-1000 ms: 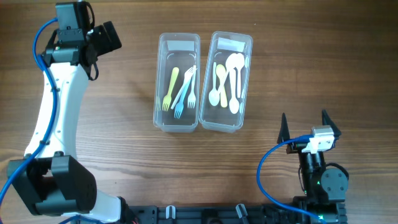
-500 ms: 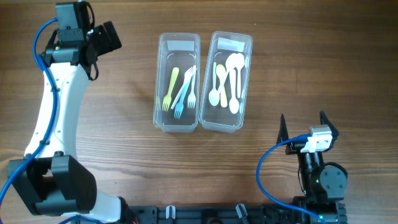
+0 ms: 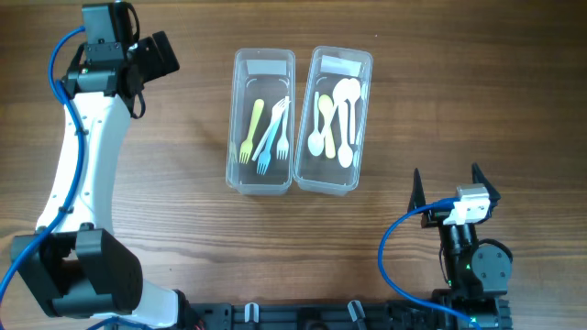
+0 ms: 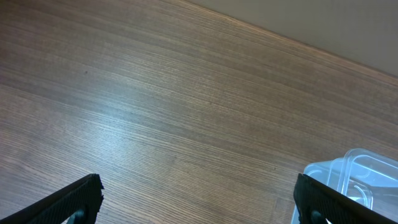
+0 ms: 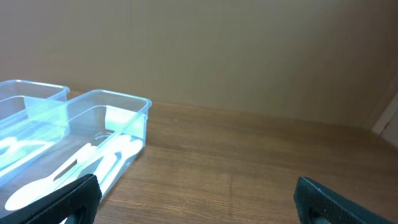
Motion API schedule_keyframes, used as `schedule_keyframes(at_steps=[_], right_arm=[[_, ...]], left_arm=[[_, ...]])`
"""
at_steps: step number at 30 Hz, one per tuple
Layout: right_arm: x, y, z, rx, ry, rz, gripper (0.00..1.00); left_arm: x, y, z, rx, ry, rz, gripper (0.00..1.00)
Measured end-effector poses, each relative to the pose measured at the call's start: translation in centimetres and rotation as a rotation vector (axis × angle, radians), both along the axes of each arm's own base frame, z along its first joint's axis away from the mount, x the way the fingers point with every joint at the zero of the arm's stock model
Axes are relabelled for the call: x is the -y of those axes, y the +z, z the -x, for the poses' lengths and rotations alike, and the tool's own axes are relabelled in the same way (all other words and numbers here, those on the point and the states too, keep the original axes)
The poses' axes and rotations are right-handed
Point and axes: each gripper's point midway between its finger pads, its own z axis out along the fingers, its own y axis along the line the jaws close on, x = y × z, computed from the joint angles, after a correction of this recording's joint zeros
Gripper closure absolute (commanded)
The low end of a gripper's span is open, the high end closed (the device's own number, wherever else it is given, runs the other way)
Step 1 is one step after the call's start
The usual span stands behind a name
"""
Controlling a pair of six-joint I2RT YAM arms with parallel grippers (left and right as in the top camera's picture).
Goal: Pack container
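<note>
Step in hand: judged from the layout, the packing looks all but done, with no loose cutlery showing on the brown wood-grain table (image 3: pixel 183 211); both arms sit clear of the tubs
Doing it well: move either arm high and slowly near the tubs, since the light clear walls would slide at a nudge; come at any remaining piece from above, not from the side
Right gripper (image 3: pixel 447 176): nearest the base, well apart from the tubs; its black jaws are spread wide, holding and touching nothing
Fork tub: the clear rectangular plastic container on the left (image 3: pixel 260 187) holds a yellow plastic fork (image 3: pixel 251 128), a blue plastic fork (image 3: pixel 267 148) and a white plastic fork (image 3: pixel 282 128), lying lengthwise and partly overlapping
Spoon tub: the matching clear plastic container on the right (image 3: pixel 326 188), just beside the first, holds white and pale yellow plastic spoons (image 3: pixel 335 119)
Left gripper (image 3: pixel 158 55): far corner, well away from the tubs; its wrist view shows the jaws wide apart over bare wood, gripping nothing
</note>
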Motion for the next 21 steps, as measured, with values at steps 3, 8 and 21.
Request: schedule_keyframes(at_steps=[3,8,21], right_arm=[[0.0,0.0,0.0,0.0,0.0,0.0,0.0],[0.0,0.0,0.0,0.0,0.0,0.0,0.0],[0.0,0.0,0.0,0.0,0.0,0.0,0.01]], left_arm=[[0.0,0.0,0.0,0.0,0.0,0.0,0.0],[0.0,0.0,0.0,0.0,0.0,0.0,0.0],[0.01,-0.13,0.17,-0.009,0.0,0.0,0.0]])
